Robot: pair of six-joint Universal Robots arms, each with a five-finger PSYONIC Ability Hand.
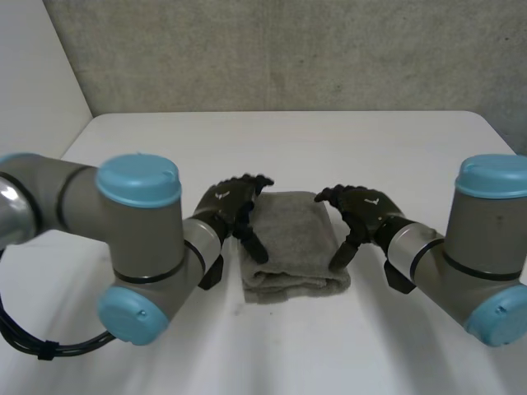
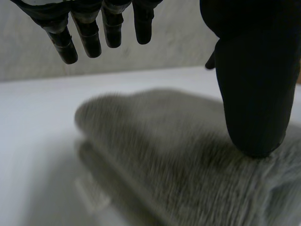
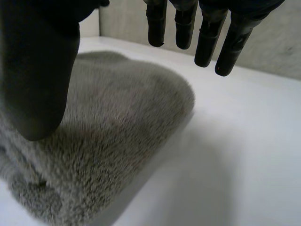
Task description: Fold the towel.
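A grey towel [image 1: 290, 240] lies folded into a thick narrow stack in the middle of the white table [image 1: 329, 148]. My left hand [image 1: 231, 206] hovers at the towel's left edge, open, its thumb down by the cloth. In the left wrist view the towel [image 2: 178, 155] lies under the straight fingers [image 2: 89, 33], and the thumb [image 2: 254, 94] hovers over its top layer. My right hand [image 1: 360, 211] stands at the right edge, open. In the right wrist view its fingers [image 3: 207, 33] hang above the table past the towel [image 3: 117, 132], with the thumb [image 3: 37, 75] low over the cloth.
A grey wall [image 1: 280, 49] closes the table's far side, and a white panel [image 1: 33, 74] stands at the far left. Bare tabletop lies beyond the towel and in front of it. Both grey arms reach in from the near corners.
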